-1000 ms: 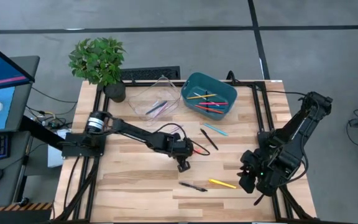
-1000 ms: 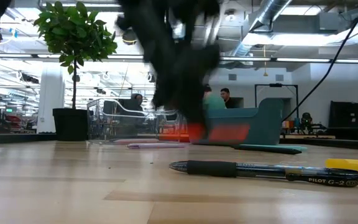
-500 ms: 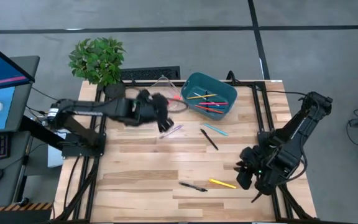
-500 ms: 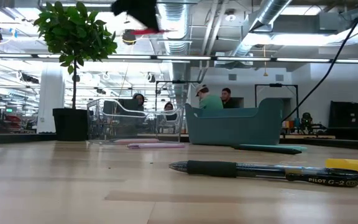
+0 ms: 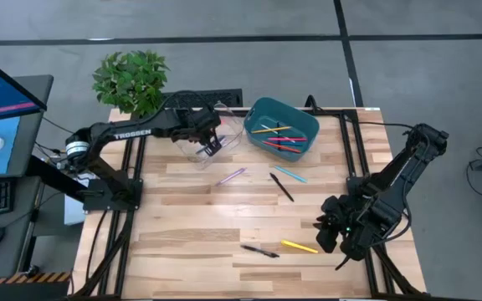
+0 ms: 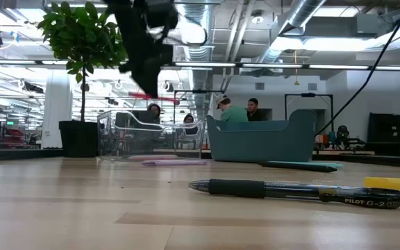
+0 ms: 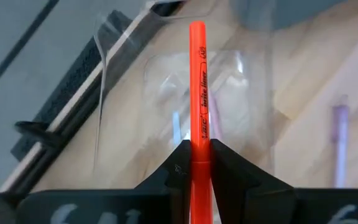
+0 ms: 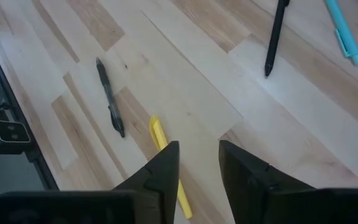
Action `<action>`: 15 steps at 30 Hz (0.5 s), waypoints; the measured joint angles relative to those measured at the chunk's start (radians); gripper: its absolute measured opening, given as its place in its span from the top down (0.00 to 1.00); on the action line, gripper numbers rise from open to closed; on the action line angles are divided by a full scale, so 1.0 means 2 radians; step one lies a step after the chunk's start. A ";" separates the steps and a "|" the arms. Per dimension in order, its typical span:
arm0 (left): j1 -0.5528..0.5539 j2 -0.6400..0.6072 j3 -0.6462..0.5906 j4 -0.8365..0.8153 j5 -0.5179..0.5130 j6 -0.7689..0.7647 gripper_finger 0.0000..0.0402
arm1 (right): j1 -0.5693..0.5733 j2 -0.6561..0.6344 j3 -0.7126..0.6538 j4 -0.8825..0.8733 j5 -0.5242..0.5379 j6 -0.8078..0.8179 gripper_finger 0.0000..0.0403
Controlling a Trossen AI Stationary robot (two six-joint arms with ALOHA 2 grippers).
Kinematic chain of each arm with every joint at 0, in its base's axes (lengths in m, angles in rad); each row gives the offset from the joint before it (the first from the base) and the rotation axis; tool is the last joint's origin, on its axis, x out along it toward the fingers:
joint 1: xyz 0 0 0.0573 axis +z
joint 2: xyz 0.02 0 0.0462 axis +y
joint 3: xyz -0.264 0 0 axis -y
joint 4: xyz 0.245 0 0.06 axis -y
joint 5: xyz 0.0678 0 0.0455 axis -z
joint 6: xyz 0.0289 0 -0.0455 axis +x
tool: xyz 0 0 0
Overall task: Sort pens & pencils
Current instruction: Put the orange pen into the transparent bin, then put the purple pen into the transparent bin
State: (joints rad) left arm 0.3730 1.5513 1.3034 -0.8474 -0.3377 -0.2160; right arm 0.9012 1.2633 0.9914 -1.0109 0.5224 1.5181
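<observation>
Five loose sticks lie on the wooden table [image 5: 182,226]—purple, teal, two black, one yellow—while the left gripper [image 7: 196,163], fingers clamped on a slim orange-red pen [image 7: 197,93], hovers over the clear plastic bin [image 5: 210,132], and the right gripper [image 8: 197,163] waits, fingers apart.

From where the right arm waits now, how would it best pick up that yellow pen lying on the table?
Grip the yellow pen near its middle, coming straight down from above. It lies flat on the bare table, so only its two long sides can be pinched. The right tool, open, hangs close beside it. The black pen lies apart, leaving room for the fingers.
</observation>
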 joint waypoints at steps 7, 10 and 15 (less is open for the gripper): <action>0.037 0.000 -0.091 0.086 0.037 0.011 0.91 | 0.000 0.000 0.000 0.005 0.000 0.000 0.68; 0.043 0.000 -0.102 0.093 0.073 0.025 0.86 | 0.000 0.000 0.000 0.013 -0.001 0.001 0.68; 0.044 -0.001 -0.099 0.102 0.105 0.029 0.66 | 0.000 0.000 0.000 0.023 0.000 0.001 0.66</action>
State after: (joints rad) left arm 0.4610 1.5488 1.1057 -0.6441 -0.1273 -0.1571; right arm 0.9012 1.2633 0.9916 -0.9654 0.5217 1.5196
